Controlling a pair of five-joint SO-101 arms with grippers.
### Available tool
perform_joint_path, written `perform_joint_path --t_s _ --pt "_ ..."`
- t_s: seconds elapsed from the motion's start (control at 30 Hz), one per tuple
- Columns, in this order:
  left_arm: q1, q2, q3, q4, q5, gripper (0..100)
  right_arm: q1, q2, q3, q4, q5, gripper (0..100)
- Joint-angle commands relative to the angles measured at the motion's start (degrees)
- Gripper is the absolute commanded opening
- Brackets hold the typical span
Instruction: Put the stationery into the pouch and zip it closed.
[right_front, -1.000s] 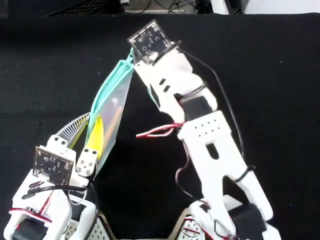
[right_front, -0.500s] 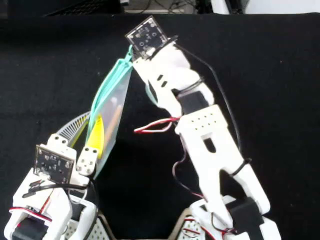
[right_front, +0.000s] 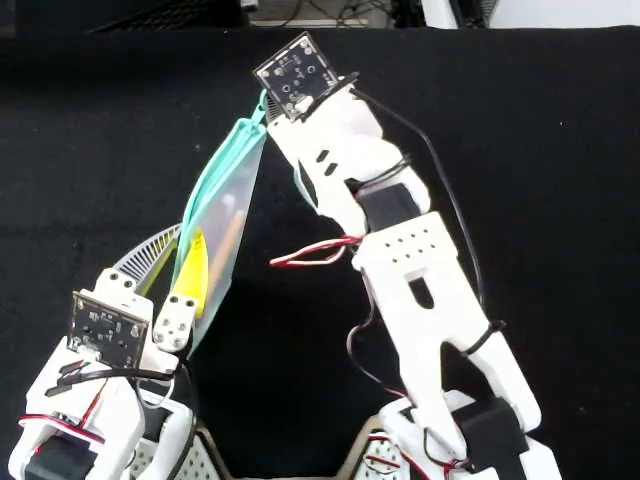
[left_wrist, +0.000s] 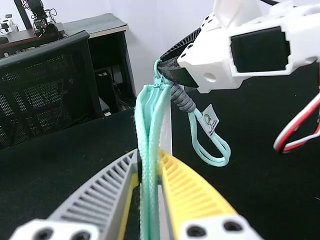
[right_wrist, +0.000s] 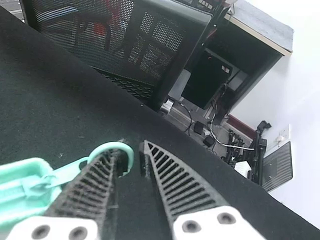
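The translucent pouch (right_front: 225, 205) with a teal zipper edge (right_front: 212, 180) hangs stretched between both grippers above the black table. A tan pencil-like item (right_front: 232, 225) shows inside it. My left gripper (right_front: 175, 262), with one grey and one yellow finger, is shut on the pouch's near end; its wrist view has the teal edge (left_wrist: 150, 115) pinched at the gripper (left_wrist: 149, 172). My right gripper (right_front: 298, 64) is at the far end, shut on the zipper pull. In the right wrist view, the teal loop (right_wrist: 107, 150) curls by the gripper (right_wrist: 133, 147), next to the pouch end (right_wrist: 25, 187).
The teal cord loop (left_wrist: 212, 145) with a small tag dangles below the right gripper (left_wrist: 172, 75). Red and white wires (right_front: 310, 260) hang from the right arm near the pouch. A mesh chair (right_wrist: 125, 40) and desks stand beyond the table's far edge.
My right gripper has shifted slightly farther away and to the left with the zipper end. The left arm and the pouch's near end have stayed put.
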Motion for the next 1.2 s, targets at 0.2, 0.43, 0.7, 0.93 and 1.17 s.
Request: perform_joint_path --t_s 0.2,0.43,0.7,0.93,1.17 --pt "0.22 -0.79 -1.36 0.7 -0.26 3 2.55 -10.24 -0.13 11.16 -0.09 4.7" --pt "0.22 -0.7 -1.36 0.7 -0.26 3 -5.63 -23.08 0.13 22.07 -0.18 19.4" --pt "-0.04 -0.7 -1.36 0.26 -0.26 3 -8.7 -40.66 0.31 31.65 -2.73 19.4" --pt "-0.48 -0.79 -1.89 0.0 -0.35 3 -8.44 -55.69 10.59 33.76 -3.34 19.1" --pt "-12.18 -0.62 -1.71 -7.12 -0.35 3 3.69 -68.53 30.55 33.67 -2.99 3.9"
